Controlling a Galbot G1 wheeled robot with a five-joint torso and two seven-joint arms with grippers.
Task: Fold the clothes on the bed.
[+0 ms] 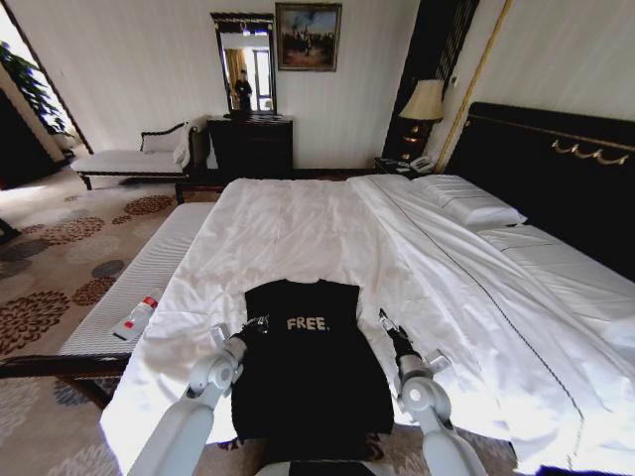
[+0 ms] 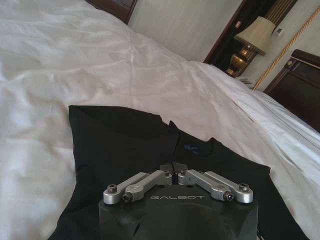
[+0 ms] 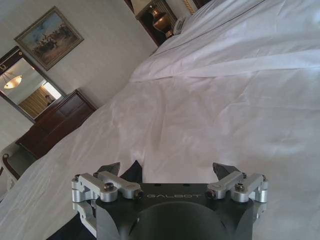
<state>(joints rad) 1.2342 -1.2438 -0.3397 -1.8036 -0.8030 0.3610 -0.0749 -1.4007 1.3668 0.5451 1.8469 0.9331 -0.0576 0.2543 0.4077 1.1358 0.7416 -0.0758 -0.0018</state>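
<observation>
- The T-shirt (image 1: 310,372) lies flat at the near edge of the bed (image 1: 327,223), lettering up.
- The left gripper (image 2: 173,167) sits at the shirt's left edge, jaws closed, seemingly pinching cloth there.
- The right gripper (image 3: 167,172) hovers at the shirt's right edge, jaws spread and empty.
- Best to catch only shirt fabric, not the sheet, and grip both sides level so the fold stays straight.

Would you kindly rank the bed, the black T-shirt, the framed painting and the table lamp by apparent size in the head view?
1. Bed
2. Black T-shirt
3. Framed painting
4. Table lamp

The painting and lamp stand far back, so their small look is partly distance.
</observation>
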